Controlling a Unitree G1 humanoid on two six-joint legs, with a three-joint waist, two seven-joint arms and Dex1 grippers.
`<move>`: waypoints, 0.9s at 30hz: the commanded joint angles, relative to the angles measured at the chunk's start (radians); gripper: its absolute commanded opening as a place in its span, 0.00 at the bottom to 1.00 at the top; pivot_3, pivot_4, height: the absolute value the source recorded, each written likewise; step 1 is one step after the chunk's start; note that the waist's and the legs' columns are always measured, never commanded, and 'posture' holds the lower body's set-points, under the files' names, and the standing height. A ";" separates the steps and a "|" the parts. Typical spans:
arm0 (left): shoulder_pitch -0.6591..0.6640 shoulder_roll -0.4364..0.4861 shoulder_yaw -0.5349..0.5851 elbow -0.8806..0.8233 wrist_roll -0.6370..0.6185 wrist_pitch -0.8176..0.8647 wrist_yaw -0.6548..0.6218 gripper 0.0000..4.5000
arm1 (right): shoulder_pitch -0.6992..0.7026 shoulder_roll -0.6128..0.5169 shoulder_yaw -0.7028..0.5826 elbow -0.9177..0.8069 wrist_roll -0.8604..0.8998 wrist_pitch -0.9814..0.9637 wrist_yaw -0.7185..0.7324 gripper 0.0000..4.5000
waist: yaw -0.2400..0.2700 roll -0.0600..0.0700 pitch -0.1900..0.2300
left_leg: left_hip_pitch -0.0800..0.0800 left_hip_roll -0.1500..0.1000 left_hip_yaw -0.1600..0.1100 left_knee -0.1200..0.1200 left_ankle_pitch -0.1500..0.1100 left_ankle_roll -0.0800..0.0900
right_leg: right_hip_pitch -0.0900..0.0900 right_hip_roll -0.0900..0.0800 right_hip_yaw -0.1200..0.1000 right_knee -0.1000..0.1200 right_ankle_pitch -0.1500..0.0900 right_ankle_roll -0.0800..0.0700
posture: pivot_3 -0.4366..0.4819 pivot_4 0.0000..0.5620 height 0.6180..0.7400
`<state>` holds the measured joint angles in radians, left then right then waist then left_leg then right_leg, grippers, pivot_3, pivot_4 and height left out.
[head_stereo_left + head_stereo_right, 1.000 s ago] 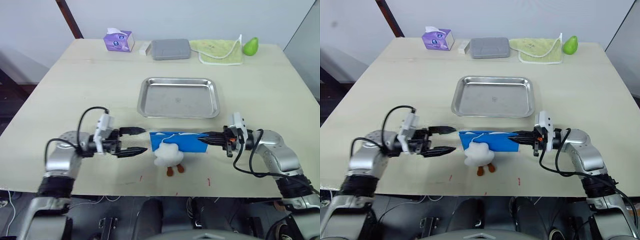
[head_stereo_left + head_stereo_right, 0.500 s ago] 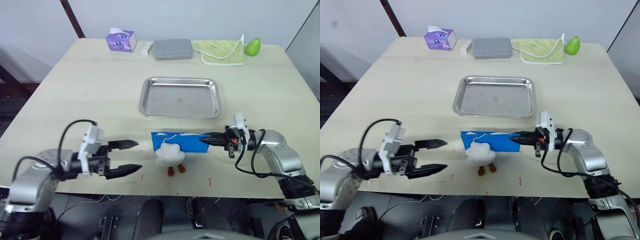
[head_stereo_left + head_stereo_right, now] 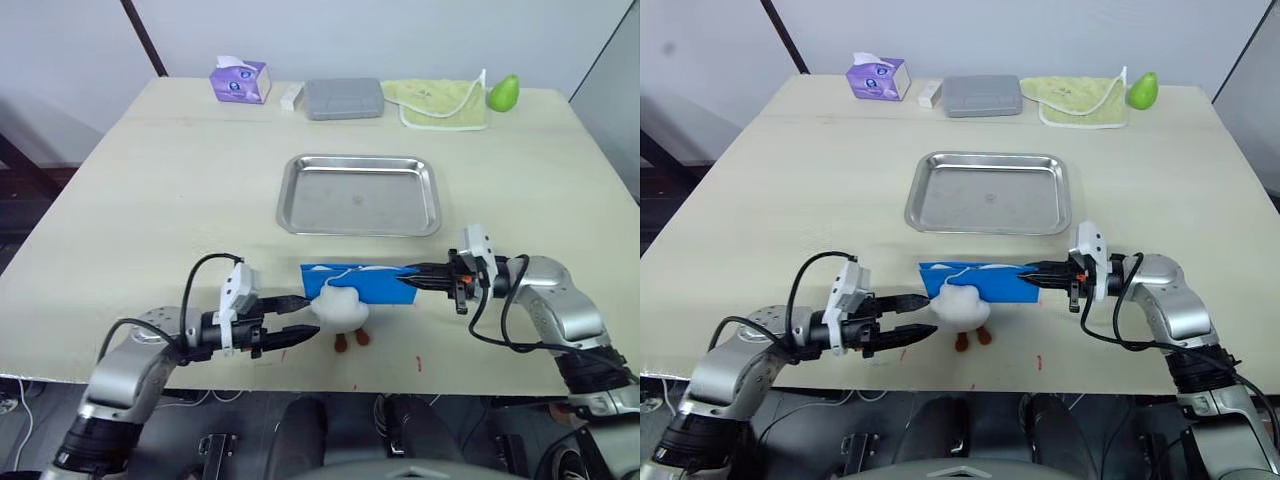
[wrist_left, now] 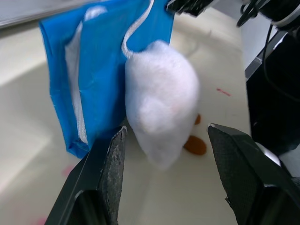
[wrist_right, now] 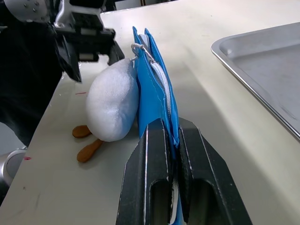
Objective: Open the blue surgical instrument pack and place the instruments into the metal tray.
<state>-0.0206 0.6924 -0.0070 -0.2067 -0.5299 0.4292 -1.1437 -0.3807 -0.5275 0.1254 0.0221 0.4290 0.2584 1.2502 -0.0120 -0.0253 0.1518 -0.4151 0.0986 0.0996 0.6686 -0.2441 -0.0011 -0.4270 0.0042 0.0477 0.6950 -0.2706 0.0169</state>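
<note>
Centrally, near the pale wooden table's [image 3: 150, 180] front edge: flat bright-blue fabric instrument pack [image 3: 365, 283], zipped, right end pinched by the right gripper's [image 3: 412, 279] closed fingers. Touching its front: fluffy white plush toy [image 3: 337, 311] with orange feet, corded to the zip, flanked by the left gripper's [image 4: 164, 154] parted fingers. Beyond: shallow shiny stainless-steel rectangular tray [image 3: 358, 194].

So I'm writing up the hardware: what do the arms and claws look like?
Both arms are silver-grey metal with dark bands near the elbows. Each wrist carries a small white camera block and looping black cables. The left claw and right claw each have two tapered black fingers.
</note>
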 commanded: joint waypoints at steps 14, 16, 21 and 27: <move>-0.103 -0.063 -0.083 0.009 0.016 -0.038 -0.046 0.01 | -0.022 0.004 0.020 -0.016 -0.007 -0.004 0.003 0.00 | -0.002 0.000 0.000 | 0.000 0.000 0.000 0.000 0.000 0.000 | 0.000 0.001 0.001 0.000 0.000 0.000 | 0.48 0.27 1.00; -0.108 -0.035 -0.056 0.005 -0.005 -0.029 -0.070 0.01 | -0.023 0.005 0.019 -0.014 -0.007 -0.004 0.003 0.00 | -0.002 0.000 0.000 | 0.000 0.000 -0.001 0.000 0.000 0.000 | 0.000 0.001 0.000 0.000 0.000 0.000 | 0.48 0.27 1.00; -0.149 0.088 0.065 0.020 -0.114 0.029 -0.169 0.01 | -0.027 0.003 0.013 -0.002 -0.010 -0.011 0.003 0.00 | -0.002 0.000 0.000 | 0.000 0.000 -0.001 0.000 0.000 0.000 | 0.000 0.001 0.000 0.000 0.000 0.000 | 0.48 0.27 1.00; -0.275 0.216 0.163 0.166 -0.150 0.084 -0.249 0.01 | -0.024 -0.005 0.007 0.013 -0.010 -0.018 0.016 0.00 | -0.002 0.000 0.000 | 0.000 0.000 -0.001 0.000 0.000 0.000 | 0.000 0.001 -0.001 0.000 0.000 0.000 | 0.48 0.27 1.00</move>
<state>-0.2692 0.8768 0.1109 -0.0739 -0.6706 0.5157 -1.3645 -0.4011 -0.5241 0.1417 0.0419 0.4194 0.2552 1.2559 -0.0136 -0.0252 0.1520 -0.4153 0.0989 0.0992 0.6687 -0.2441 -0.0011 -0.4274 0.0050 0.0473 0.6950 -0.2707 0.0169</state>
